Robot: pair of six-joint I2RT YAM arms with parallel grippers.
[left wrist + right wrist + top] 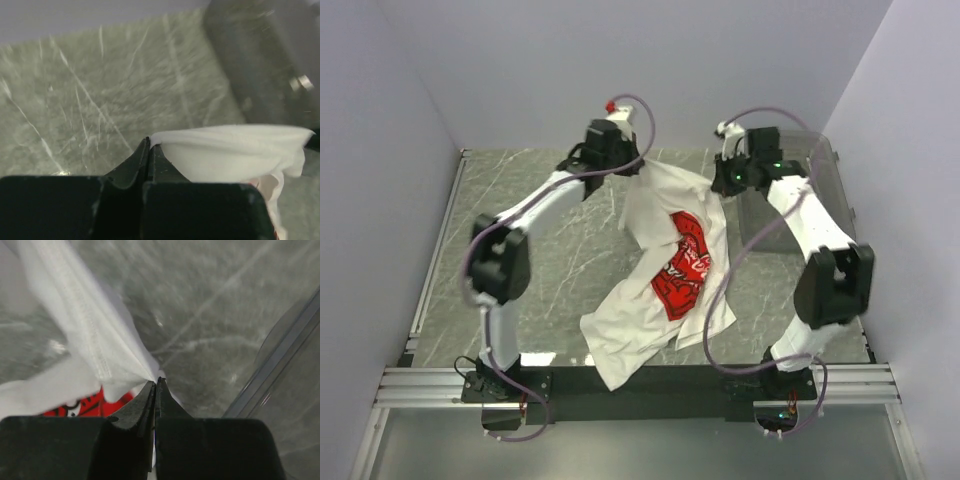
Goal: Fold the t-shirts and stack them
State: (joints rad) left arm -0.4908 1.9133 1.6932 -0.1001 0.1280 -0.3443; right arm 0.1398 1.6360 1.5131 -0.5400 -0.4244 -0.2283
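The white t-shirt [665, 270] with a red square print [685, 262] hangs stretched between both grippers at the far middle of the table, its lower part trailing down to the near edge. My left gripper [632, 163] is shut on the shirt's upper left edge; in the left wrist view [149, 144] white cloth [235, 150] runs off to the right from its closed fingertips. My right gripper [722, 182] is shut on the upper right edge; in the right wrist view [156, 382] a hemmed fold [95, 335] pulls up and left from the tips, with red print below.
A clear grey plastic bin [805, 190] stands at the far right beside the right arm; its rim shows in the right wrist view [280, 365] and its wall in the left wrist view [265, 60]. The marble tabletop [540, 270] is walled on three sides.
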